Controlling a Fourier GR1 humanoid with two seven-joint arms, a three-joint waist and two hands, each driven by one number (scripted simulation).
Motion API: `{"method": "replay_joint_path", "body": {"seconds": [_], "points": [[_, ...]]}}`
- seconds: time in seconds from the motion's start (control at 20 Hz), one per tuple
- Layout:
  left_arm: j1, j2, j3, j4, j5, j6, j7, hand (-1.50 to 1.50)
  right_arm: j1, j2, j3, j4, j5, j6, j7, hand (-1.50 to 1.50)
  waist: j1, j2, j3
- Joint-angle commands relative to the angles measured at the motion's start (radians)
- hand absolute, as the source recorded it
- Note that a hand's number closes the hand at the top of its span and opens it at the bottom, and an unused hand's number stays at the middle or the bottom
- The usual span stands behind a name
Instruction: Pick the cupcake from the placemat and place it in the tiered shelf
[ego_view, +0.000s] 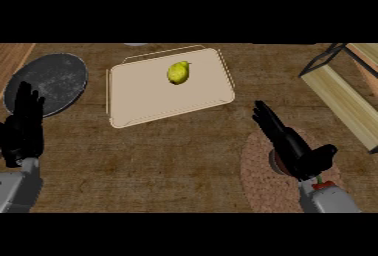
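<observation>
Wooden counter (184, 165): tray (148, 100), placemat (258, 185), plate (55, 75).

Two grey, cylindrical forearms end in matte black hands with slender, segmented fingers and thumbs: the left hand (22, 127) and the right hand (295, 147), with a small red and green mark at the right wrist

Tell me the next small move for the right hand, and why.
Probably lower the right hand and curl its fingers round the cupcake. The hand hangs over the round placemat with fingers straight, hiding most of the cupcake, so nothing is held yet. The tiered shelf stands farther off at the right, so carrying comes after. The left hand rests open at the left edge.
</observation>
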Motion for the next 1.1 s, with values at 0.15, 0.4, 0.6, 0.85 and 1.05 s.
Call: {"method": "replay_joint_path", "body": {"seconds": [0.15,0.4,0.6,0.85,1.05], "points": [[-0.059,-0.022,-0.111,-0.036,-0.028,-0.097,0.045,0.0,-0.189,-0.147,-0.169,0.036,-0.091,0.238,-0.14,1.5,0.004,-0.004,0.024],[-0.102,-0.004,-0.169,-0.079,0.012,-0.222,0.129,0.0,-0.258,-0.21,-0.329,0.262,-0.261,0.306,-0.032,-1.5,0.019,0.006,0.024],[-0.083,-0.004,-0.18,-0.104,0.008,-0.222,0.159,0.0,-0.277,-0.253,-0.374,0.383,-0.397,0.623,-0.132,-1.5,0.028,0.002,0.025],[-0.075,-0.003,-0.16,-0.136,0.009,-0.235,0.17,0.0,-0.307,-0.386,-0.374,0.393,-0.367,0.857,-0.13,-1.5,0.012,-0.007,0.021],[-0.097,-0.013,-0.167,-0.141,-0.005,-0.197,0.211,0.0,-0.329,-0.512,-0.31,0.294,-0.24,0.925,-0.07,-1.5,0.005,-0.01,0.02]]}}
